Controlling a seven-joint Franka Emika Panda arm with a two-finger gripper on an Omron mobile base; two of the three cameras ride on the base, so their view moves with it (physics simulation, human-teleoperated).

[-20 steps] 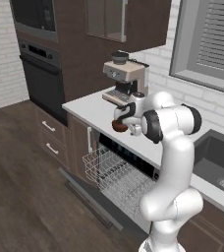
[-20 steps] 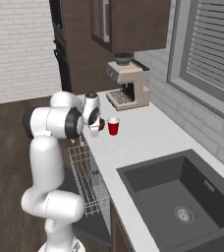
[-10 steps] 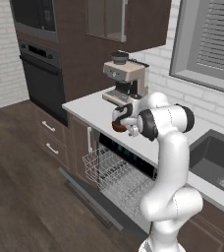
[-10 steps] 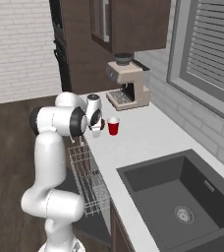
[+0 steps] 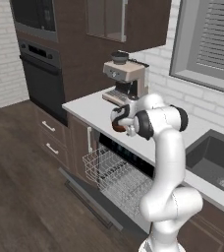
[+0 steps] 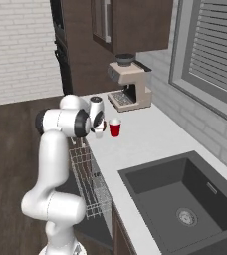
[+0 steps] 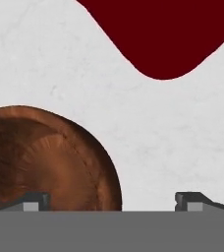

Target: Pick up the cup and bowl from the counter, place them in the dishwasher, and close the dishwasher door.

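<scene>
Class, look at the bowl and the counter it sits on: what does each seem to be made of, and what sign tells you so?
Bowl: probably wood, matte brown with streaky grain. Counter: likely stone, pale grey-white with faint veining and a smooth finish. Both are rendered, so only the look is certain.

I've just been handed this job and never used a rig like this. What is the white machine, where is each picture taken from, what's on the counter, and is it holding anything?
The white machine is a robot arm on a driving base. Two pictures come from cameras on that base, behind the arm to its left and right. The third comes from a camera on the hand, looking along the gripper. On the counter stand a beige coffee machine, a red cup and a brown bowl. Below, the dishwasher door hangs open with the wire rack pulled out. The gripper is open and holds nothing; in the hand view the bowl lies toward one fingertip, the cup farther ahead.
</scene>
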